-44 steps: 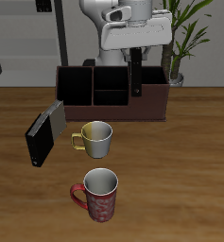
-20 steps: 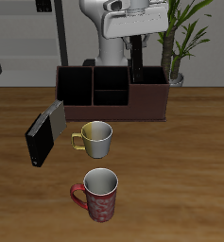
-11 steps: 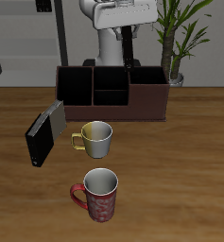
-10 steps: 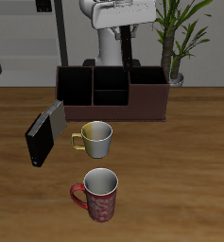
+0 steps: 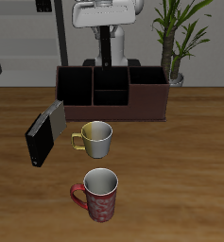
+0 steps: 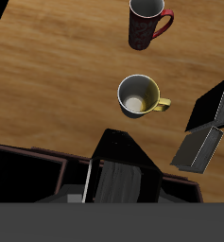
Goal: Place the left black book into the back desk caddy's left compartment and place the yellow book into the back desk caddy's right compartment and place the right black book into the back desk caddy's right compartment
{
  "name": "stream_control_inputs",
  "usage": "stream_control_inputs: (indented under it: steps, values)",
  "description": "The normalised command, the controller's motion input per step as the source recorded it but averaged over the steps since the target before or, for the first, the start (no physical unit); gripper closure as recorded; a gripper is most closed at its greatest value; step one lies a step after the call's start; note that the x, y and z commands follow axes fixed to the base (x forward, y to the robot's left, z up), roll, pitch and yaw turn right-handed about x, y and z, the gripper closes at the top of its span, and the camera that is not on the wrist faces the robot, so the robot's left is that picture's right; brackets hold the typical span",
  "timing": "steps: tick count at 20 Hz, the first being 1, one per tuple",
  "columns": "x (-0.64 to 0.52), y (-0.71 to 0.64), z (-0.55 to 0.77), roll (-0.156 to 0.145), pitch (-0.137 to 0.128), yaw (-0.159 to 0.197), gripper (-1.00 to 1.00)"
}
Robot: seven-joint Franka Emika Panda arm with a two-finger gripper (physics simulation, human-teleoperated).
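The right black book leans on the table against a grey striped book, well apart from the back desk caddy; no book stands in any compartment; no yellow book shows. The claw hangs high above the caddy; whether it is wide or narrow I cannot tell. For the next pick, I'd come down beside the pale mug, pinch only the black cover, and leave the striped book alone.

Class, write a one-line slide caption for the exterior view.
Two mugs and leaning books stand before the back desk caddy.
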Motion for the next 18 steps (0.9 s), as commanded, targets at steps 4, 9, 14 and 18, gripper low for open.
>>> stream_control_inputs:
  steps: [4, 9, 14, 18]
  values:
    - [-0.05, -0.53, 0.01, -0.065, 0.0, -0.053, 1.0]
    - [-0.07, -0.29, -0.13, -0.036, 0.01, -0.042, 1.0]
    - [0.0, -0.1, -0.17, -0.001, 0.019, -0.018, 1.0]
    - [-0.06, -0.24, -0.18, -0.038, 0.017, -0.012, 1.0]
